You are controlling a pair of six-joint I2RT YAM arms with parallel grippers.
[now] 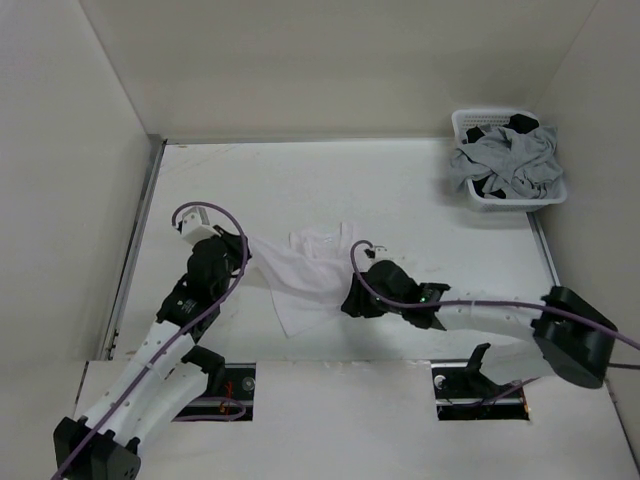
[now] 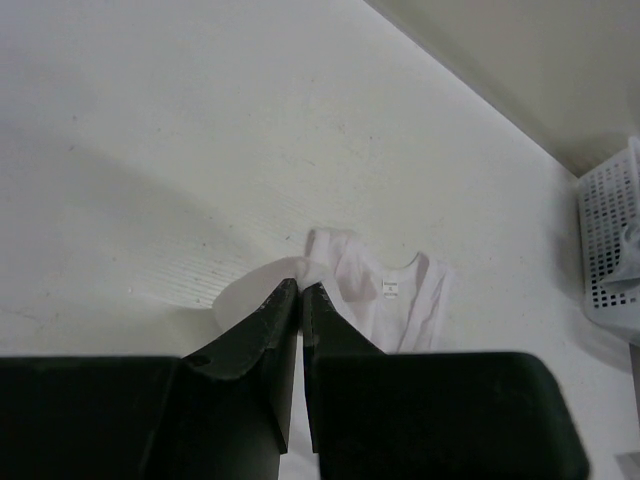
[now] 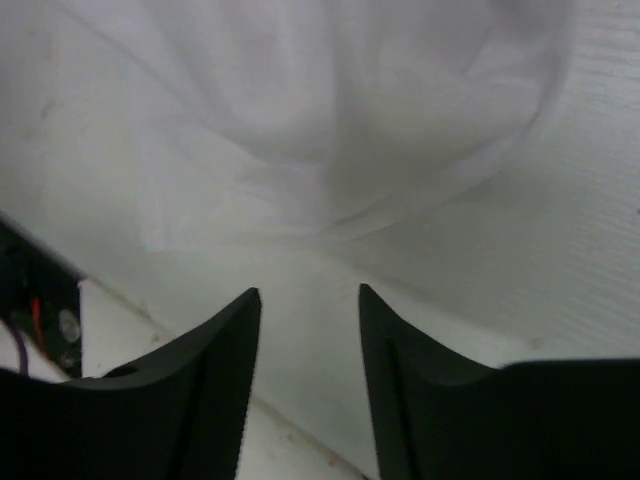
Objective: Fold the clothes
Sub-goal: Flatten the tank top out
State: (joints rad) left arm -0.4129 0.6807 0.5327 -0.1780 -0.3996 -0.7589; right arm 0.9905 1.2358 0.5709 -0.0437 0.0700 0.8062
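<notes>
White thin fabric, your T-shirt (image 1: pixel 315 272) lies crumpled in the middle of the tabletop (image 1: pixel 400 190). The left jaws are closed on its left edge. The right jaws stand open at its right side, gripping nothing. The white basket (image 1: pixel 500 205) in the far right corner holds grey garments (image 1: pixel 515 160) and black garments (image 1: pixel 520 124). The right arm (image 1: pixel 480 318) hides part of the shirt from you.

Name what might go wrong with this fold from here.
1. The left end effector pinches only a thin edge of the white T-shirt at its tips; a pull may slip it free.
2. The right end effector is open, holding nothing, so the shirt may drag rather than fold.
</notes>
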